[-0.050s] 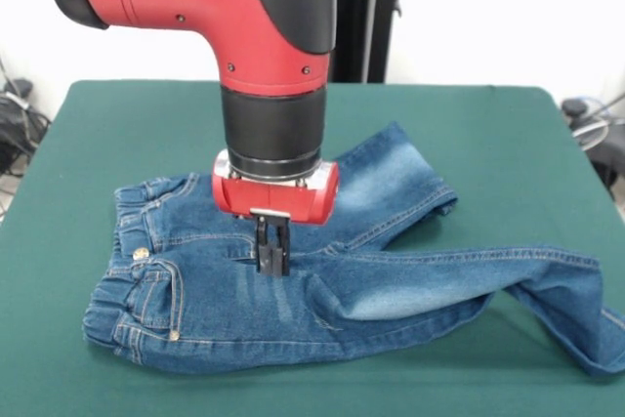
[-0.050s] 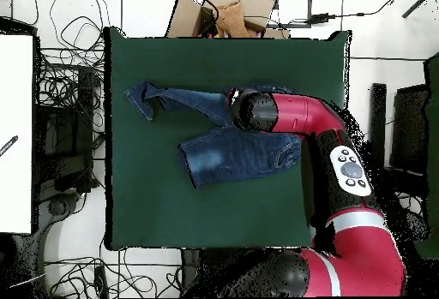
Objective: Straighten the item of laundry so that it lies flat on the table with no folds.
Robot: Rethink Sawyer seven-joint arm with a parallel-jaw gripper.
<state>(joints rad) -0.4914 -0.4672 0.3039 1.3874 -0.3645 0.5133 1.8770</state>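
Hovering above the jeans near the crotch, the gripper [image 1: 272, 261] has its fingers close together; they are empty, with no denim between them. The jeans lie in the middle of the green table [image 1: 117, 134], one leg flat, the other with its end folded over. I judge the smoothing only begun; next the folded leg needs pulling out. A cardboard box is visible beyond the table.
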